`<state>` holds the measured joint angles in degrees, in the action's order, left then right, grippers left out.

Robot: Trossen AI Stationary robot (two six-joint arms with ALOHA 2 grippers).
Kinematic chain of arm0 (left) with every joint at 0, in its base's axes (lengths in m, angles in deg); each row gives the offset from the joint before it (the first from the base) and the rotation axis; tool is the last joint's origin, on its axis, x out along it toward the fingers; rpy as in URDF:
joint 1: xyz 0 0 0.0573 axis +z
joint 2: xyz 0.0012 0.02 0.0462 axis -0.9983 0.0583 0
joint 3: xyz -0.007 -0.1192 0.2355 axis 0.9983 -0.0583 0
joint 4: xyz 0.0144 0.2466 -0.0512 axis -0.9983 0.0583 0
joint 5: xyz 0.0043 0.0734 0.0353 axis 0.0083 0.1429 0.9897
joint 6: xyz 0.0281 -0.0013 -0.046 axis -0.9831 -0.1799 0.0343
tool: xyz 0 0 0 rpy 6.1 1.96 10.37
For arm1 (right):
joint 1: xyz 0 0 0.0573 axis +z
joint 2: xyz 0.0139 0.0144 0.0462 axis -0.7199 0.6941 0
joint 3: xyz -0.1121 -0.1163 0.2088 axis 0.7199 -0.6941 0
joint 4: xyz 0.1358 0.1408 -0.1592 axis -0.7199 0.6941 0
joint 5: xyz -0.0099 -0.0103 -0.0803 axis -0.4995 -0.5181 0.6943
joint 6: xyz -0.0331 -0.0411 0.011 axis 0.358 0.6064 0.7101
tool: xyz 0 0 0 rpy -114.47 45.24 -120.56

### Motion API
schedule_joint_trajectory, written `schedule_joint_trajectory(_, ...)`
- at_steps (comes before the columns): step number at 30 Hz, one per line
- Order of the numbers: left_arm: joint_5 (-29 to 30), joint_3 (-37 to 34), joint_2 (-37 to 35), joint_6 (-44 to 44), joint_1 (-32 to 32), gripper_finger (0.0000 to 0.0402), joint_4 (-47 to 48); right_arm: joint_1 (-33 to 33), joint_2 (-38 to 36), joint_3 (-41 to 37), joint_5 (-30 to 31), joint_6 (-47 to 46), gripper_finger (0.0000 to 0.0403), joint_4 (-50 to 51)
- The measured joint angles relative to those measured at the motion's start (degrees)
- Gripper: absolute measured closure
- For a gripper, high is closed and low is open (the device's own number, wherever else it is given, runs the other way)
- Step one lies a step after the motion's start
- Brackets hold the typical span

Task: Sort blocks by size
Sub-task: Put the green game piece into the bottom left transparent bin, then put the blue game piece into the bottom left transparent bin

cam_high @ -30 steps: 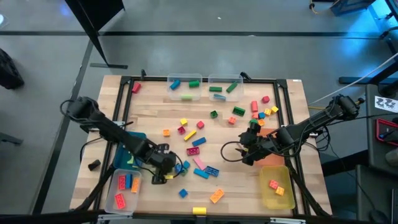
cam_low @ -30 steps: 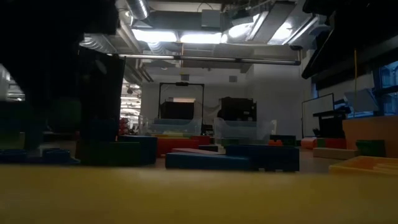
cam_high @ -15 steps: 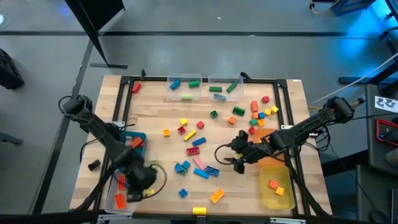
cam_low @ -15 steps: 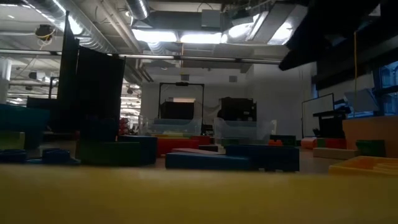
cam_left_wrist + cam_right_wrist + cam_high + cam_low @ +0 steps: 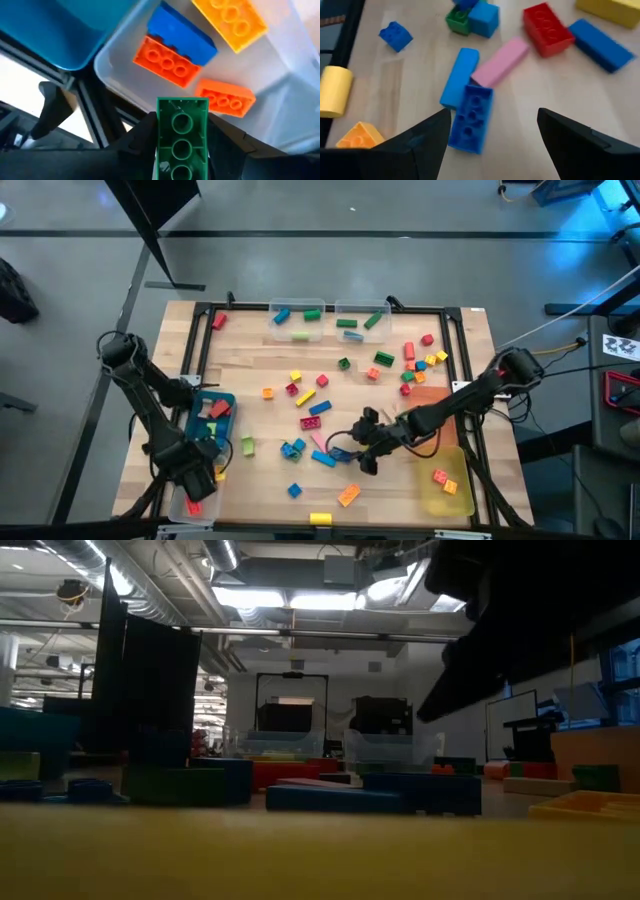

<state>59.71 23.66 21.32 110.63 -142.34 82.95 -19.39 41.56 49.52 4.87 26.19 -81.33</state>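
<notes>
We see the left gripper [image 5: 197, 485] at approx. 7 o'clock of the table [image 5: 260, 370], over the clear bin [image 5: 280, 100] at the table's near-left corner. Its jaws grasp a green brick [image 5: 182, 137] w/ studs; in the wrist view only three hollow tubes of its underside show, the rest is cut off by the frame's edge. Below it in the bin lie two orange bricks [image 5: 167, 61], a blue one [image 5: 182, 32] and a yellow-orange one [image 5: 231, 20], partly cut off. From above the arm hides most of this bin.

The right gripper [image 5: 362, 448] is at approx. 5 o'clock, jaws released and spread wide, low over a blue studded brick [image 5: 471, 118] which touches a light-blue bar [image 5: 459, 77] and a pink bar [image 5: 500, 62]. The fingers do not touch the wood.

Other blocks [image 5: 410, 360] are scattered twd. 1–2 o'clock. The low view is dim, but the blocks there show their colours.
</notes>
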Motion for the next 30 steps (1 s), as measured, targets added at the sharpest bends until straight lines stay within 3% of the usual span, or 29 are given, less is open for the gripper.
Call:
schedule_joint_trajectory(9,6.9,0.0,0.0,-0.5,-0.2,0.0266,0.7,0.0,2.6,0.0,-2.0,0.0,0.0107,-3.2)
schedule_joint_trajectory(18,7.8,0.0,0.3,0.3,0.5,0.0181,0.9,0.0,2.6,0.0,-2.3,-0.1,0.0107,-3.2)
schedule_joint_trajectory(24,8.6,0.0,0.3,-2.5,2.4,0.017,0.9,0.5,2.6,0.0,-3.4,-3.8,0.0107,-3.1)
schedule_joint_trajectory(30,12.0,0.0,0.3,-9.1,5.2,0.017,0.9,3.8,2.6,0.0,4.0,-4.5,0.0107,-3.1)
